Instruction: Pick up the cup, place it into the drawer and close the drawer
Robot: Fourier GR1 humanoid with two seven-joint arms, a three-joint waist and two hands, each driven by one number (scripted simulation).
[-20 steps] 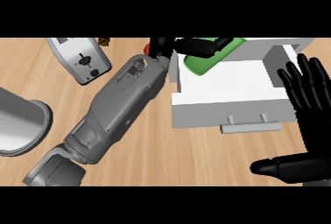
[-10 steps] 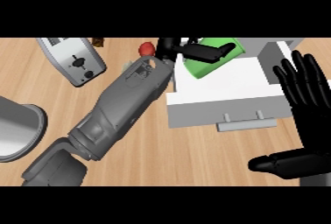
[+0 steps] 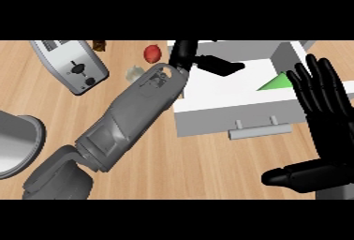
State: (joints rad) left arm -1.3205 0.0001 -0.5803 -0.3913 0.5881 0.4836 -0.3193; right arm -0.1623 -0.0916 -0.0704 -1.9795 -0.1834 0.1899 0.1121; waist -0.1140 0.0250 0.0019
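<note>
The white drawer (image 3: 228, 93) stands pulled out from the counter, its handle (image 3: 259, 131) toward me. Only a green wedge of the cup (image 3: 276, 84) shows inside the drawer; my right hand hides the rest. My left forearm slants up from the lower left, and my left hand (image 3: 204, 60) hangs over the drawer's back left part. Its fingers are stretched out, apart from the cup and holding nothing. At the right edge my right hand (image 3: 323, 108) rests open, fingers up and thumb pointing left.
A silver toaster (image 3: 70, 66) lies at the back left. A red round fruit (image 3: 152, 52) and a small pale object (image 3: 135, 73) sit beside the left wrist. A grey metal pot (image 3: 15, 143) stands at the left edge. Bare wood lies in front of the drawer.
My left hand has let go of the green cup, which now lies in the drawer to the hand's right. The right hand has kept its pose.
</note>
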